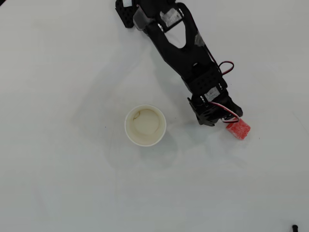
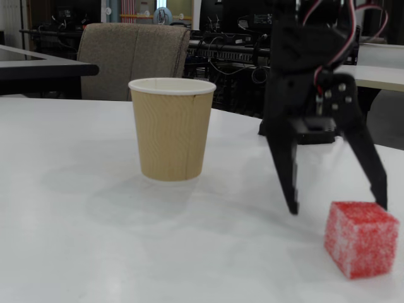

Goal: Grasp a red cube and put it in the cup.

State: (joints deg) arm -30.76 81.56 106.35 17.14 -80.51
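The red cube (image 1: 238, 129) (image 2: 360, 238) lies on the white table, speckled with pale grains. My gripper (image 1: 218, 122) (image 2: 336, 207) stands open over the table just behind and to the left of the cube in the fixed view, one fingertip close above the cube's far top edge and the other well clear of it. Nothing is between the fingers. The cup (image 1: 145, 125) (image 2: 171, 129) stands upright and empty to the left, with a tan ribbed wall and a white rim.
The arm's black base (image 1: 128, 12) sits at the table's top edge in the overhead view. A chair (image 2: 134, 60) and cluttered desks stand behind the table. A small black object (image 1: 294, 227) lies at the bottom right corner.
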